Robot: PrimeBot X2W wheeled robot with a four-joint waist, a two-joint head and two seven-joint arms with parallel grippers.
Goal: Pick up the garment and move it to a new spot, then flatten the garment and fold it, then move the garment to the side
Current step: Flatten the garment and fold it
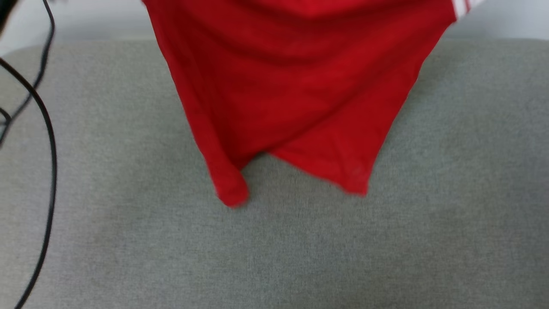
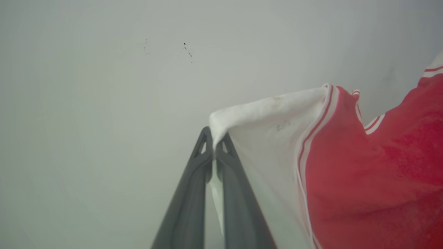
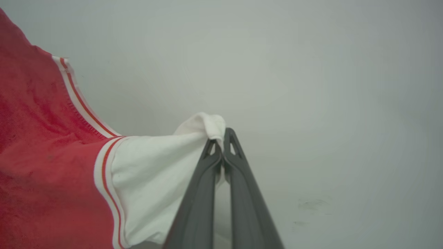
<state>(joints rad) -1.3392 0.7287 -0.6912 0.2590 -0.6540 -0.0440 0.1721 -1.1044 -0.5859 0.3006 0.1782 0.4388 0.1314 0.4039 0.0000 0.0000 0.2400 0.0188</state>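
The garment point(image 1: 296, 86), a red T-shirt, hangs in the air over the grey padded surface point(image 1: 274, 249), its two bottom corners dangling just above it. In the left wrist view my left gripper point(image 2: 215, 138) is shut on the tip of a white sleeve point(image 2: 270, 124), and the red body point(image 2: 373, 186) stretches off to the right. My right gripper point(image 3: 221, 136) is shut on the other white sleeve point(image 3: 155, 173), with the red body point(image 3: 45, 166) spread out to the left. Red-and-white stripe trim runs along both sleeve seams.
Black cables point(image 1: 49, 163) loop down the left side of the grey surface. A pale wall point(image 1: 85, 21) stands behind the surface's far edge, and both wrist views face pale wall.
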